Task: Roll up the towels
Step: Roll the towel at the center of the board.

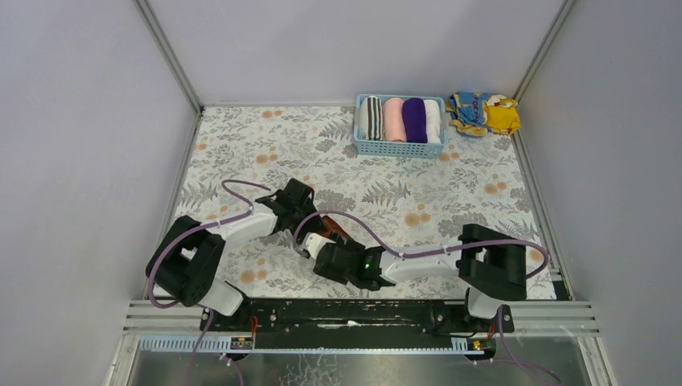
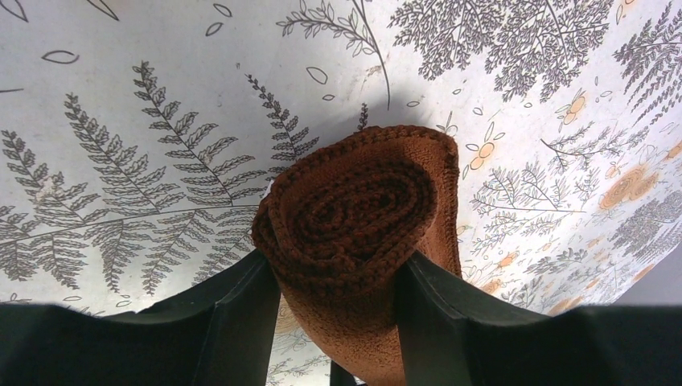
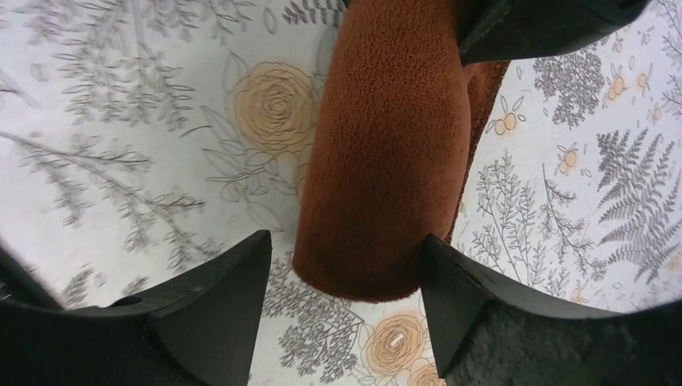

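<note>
My left end effector [image 2: 336,259] clamps the rust-brown towel [image 2: 354,201] across one end of its roll, both fingers pressed into the pile and the wound spiral facing the wrist camera. My right end effector [image 3: 346,241] straddles the other end with its jaws parted: one finger [image 3: 233,281] stands clear of the cloth, the other sits just beside it. The roll lies between the two on the floral counter [image 1: 241,153], near the arm bases. At the far right side, the purple towel [image 1: 414,119] sits already rolled in a blue basket [image 1: 400,149] among other rolls. I judge the rolling of the fifth towel all but done. The next move calls for keeping the outer flap tucked, so that the roll does not unwind when it is set down or carried off.
</note>
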Available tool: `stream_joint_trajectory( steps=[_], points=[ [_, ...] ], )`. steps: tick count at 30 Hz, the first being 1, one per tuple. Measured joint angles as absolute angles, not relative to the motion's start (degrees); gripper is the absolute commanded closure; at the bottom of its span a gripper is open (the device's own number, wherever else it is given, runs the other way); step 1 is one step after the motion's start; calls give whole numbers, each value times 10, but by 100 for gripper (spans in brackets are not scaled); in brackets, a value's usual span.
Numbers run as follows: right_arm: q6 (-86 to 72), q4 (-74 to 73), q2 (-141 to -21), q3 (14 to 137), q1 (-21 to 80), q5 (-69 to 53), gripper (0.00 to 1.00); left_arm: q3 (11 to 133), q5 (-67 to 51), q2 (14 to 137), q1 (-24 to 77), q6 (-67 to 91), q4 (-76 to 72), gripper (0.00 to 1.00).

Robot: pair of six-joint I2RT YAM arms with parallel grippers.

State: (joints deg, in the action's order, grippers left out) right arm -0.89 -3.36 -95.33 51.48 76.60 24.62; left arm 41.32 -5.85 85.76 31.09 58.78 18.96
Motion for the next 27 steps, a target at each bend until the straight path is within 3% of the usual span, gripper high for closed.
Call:
stream_joint_trajectory(
  steps=[4, 11, 16, 27],
  points=[
    [8, -24, -987, 519, 766, 279, 56, 414, -59, 858, 311, 586, 189, 47],
    [0, -20, -969, 515, 725, 209, 77, 413, -49, 846, 311, 582, 195, 30],
    [-29, -14, -946, 508, 656, 70, 80, 409, -31, 805, 311, 582, 218, 25],
    [-151, 61, -941, 472, 555, -177, 79, 402, -20, 758, 311, 597, 243, 27]
  ],
)
